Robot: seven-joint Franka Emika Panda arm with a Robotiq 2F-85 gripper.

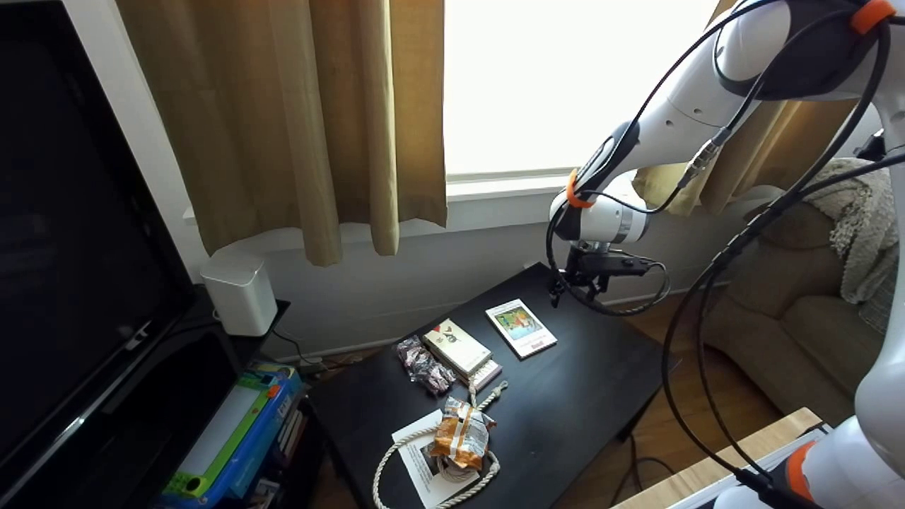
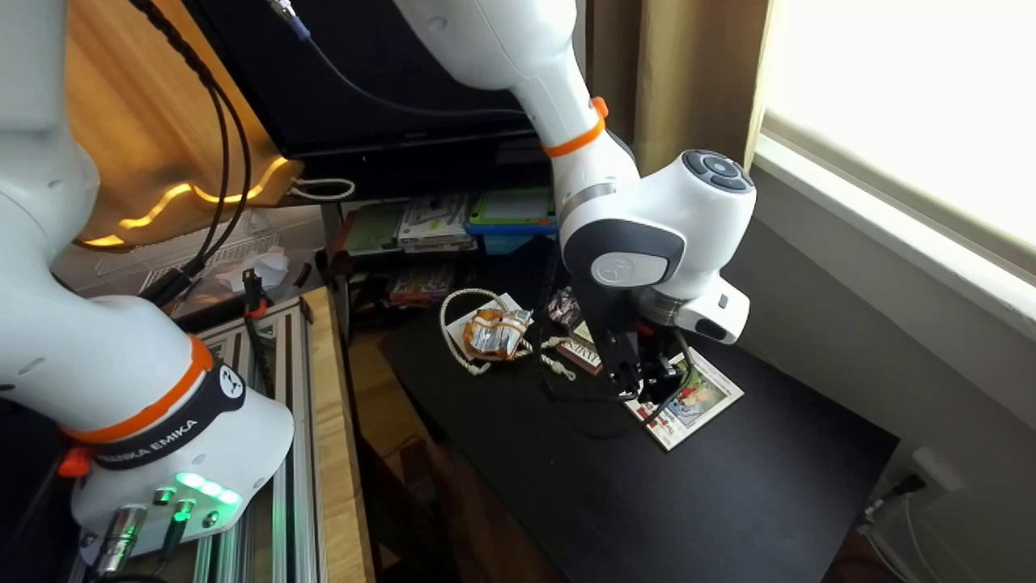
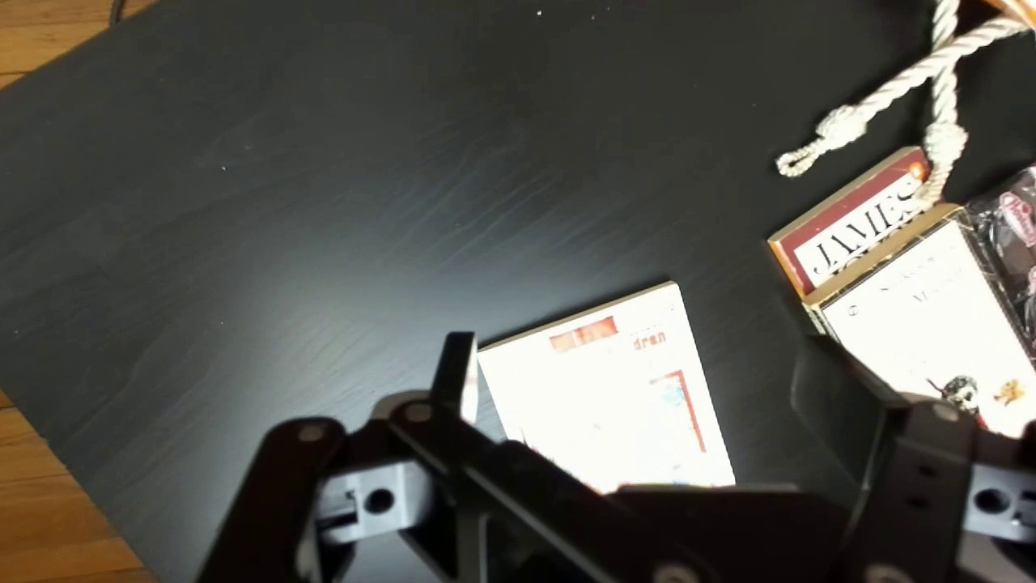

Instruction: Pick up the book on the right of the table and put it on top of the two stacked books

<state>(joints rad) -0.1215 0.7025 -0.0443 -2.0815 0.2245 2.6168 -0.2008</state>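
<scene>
The book (image 1: 522, 327) lies flat on the black table (image 1: 587, 382), white-bordered with a coloured picture panel. It is partly behind the gripper in an exterior view (image 2: 702, 398). In the wrist view the book (image 3: 599, 389) is overexposed, and its lower part is hidden by the gripper. The two stacked books (image 1: 458, 346) lie beside it, the upper one pale, the lower one jutting out with a red-and-white cover; they also show in the wrist view (image 3: 931, 300). My gripper (image 3: 647, 380) is open and empty, above the table. In the wrist view its fingers stand either side of the book, apart from it.
A clear packet of dark items (image 1: 425, 366) touches the stacked books. A cream rope (image 1: 385, 466) and an orange-silver packet (image 1: 463, 435) lie on a white sheet (image 1: 417, 463) nearby. A wall with a window sill (image 1: 505, 187) runs behind the table. A sofa (image 1: 778, 311) stands beyond.
</scene>
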